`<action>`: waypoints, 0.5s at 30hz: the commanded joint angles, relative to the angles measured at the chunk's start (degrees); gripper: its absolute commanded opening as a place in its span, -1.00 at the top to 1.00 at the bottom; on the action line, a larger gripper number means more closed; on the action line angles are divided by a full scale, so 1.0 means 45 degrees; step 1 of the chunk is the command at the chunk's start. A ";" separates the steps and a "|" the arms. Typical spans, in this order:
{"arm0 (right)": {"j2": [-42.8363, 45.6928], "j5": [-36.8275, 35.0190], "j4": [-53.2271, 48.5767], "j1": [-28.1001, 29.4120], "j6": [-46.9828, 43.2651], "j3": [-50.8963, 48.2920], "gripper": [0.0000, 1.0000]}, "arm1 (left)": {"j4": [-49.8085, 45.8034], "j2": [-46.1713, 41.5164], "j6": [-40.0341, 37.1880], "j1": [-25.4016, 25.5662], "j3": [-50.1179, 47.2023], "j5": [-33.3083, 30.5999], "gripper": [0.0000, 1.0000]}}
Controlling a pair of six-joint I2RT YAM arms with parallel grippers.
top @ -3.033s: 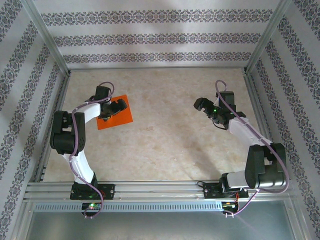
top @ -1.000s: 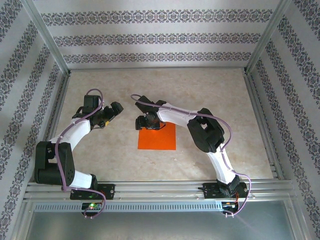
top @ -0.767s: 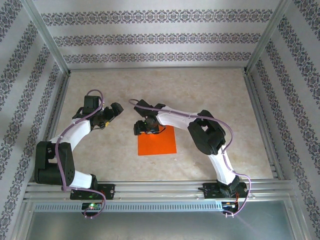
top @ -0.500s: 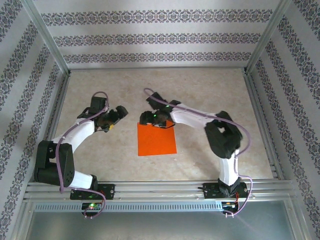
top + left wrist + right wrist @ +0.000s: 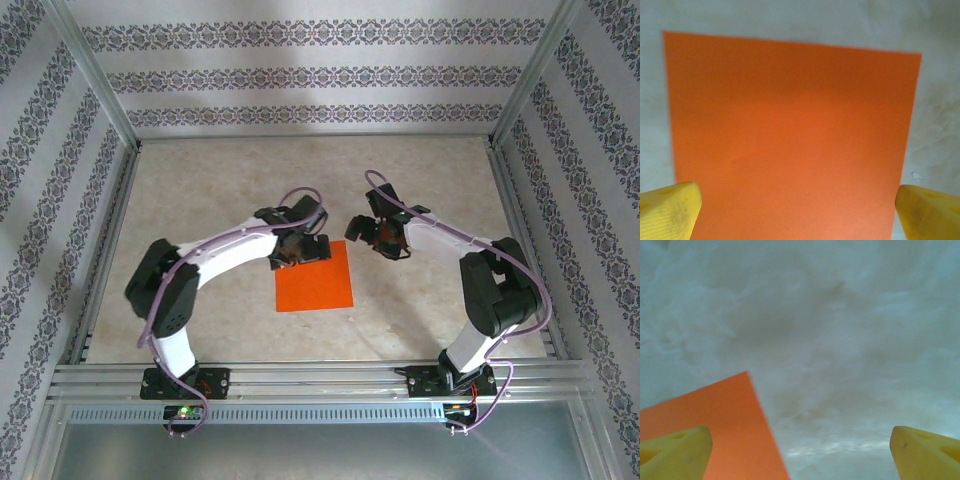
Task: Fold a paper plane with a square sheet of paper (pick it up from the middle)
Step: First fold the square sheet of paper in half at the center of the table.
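Top view: the square sheet of paper (image 5: 318,282) lies flat and unfolded on the table (image 5: 200,180), a little toward 6 o'clock from the table's centre. Its edges run roughly square to the table. I can make out no crease on it.

The left gripper (image 5: 298,250) is at the sheet's 11 o'clock corner, with its arm curving in from 8 o'clock. On the left wrist camera the jaws stand wide. The left fingertips (image 5: 667,212) are yellow and sit at the two bottom corners of that view, with the orange sheet spread between them and running out toward 12 o'clock. The gap between them is about the width of the sheet. Nothing is gripped. I cannot tell whether the tips touch the paper or hang just above it.

The right gripper (image 5: 375,232) is just off the sheet's 1 o'clock corner, over bare table, near the left gripper but apart from it. Its wrist camera also shows wide jaws. The right fingertips (image 5: 927,450) sit low at 4 and 8 o'clock in that view, with marbled table surface between them. One corner of the sheet pokes in at 8 o'clock, beside the left-hand tip. This gripper holds nothing either.
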State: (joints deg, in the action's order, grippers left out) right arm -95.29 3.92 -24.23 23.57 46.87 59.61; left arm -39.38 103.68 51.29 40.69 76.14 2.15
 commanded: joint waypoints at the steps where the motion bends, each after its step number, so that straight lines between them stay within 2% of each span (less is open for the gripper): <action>1: 0.0889 -0.0496 -0.0222 -0.0507 -0.0459 -0.0379 -0.91 | -0.1964 0.1383 0.0125 0.0383 0.1254 -0.0380 -0.97; 5: 0.1304 -0.0584 -0.0115 -0.1119 -0.0785 -0.0847 -0.96 | -0.2999 0.2841 -0.0183 0.0625 0.2689 -0.0331 -0.95; 15: 0.1565 -0.0272 0.0149 -0.1552 -0.1158 -0.1253 -0.96 | -0.3758 0.4215 0.0383 0.0758 0.3809 -0.0616 -0.84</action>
State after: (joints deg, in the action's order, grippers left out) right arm -89.14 2.57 -23.75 16.99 43.05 54.57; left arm -51.75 120.70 51.53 43.13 90.98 0.78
